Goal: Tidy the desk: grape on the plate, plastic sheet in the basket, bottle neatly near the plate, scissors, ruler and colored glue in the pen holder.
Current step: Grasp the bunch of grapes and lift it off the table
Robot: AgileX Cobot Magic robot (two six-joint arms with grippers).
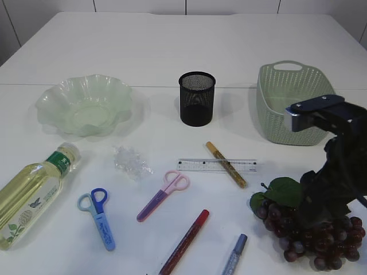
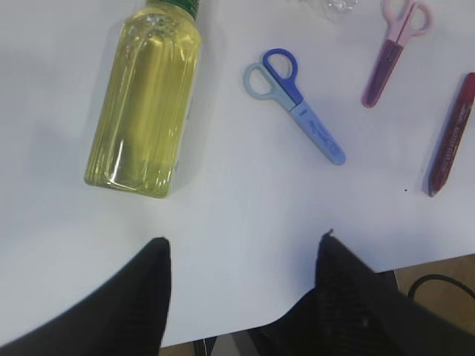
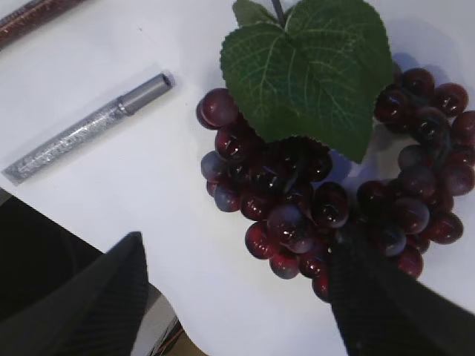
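A dark red grape bunch [image 1: 309, 232] with a green leaf lies at the front right; it fills the right wrist view [image 3: 326, 193]. My right gripper [image 3: 237, 256] is open just above it, one finger over the grapes. My left gripper [image 2: 241, 248] is open and empty above the front left edge. The yellow bottle [image 1: 28, 195] lies on its side at front left. Blue scissors [image 1: 98, 216], pink scissors [image 1: 162, 195], a clear ruler [image 1: 217, 165], gold glue [image 1: 226, 164], red glue [image 1: 184, 240], silver glue [image 1: 234, 255] and crumpled plastic sheet [image 1: 131, 161] lie on the table.
A pale green wavy plate [image 1: 85, 106] stands at back left, a black mesh pen holder [image 1: 196, 98] at back centre, a green basket [image 1: 287, 103] at back right. The table's front edge shows in both wrist views.
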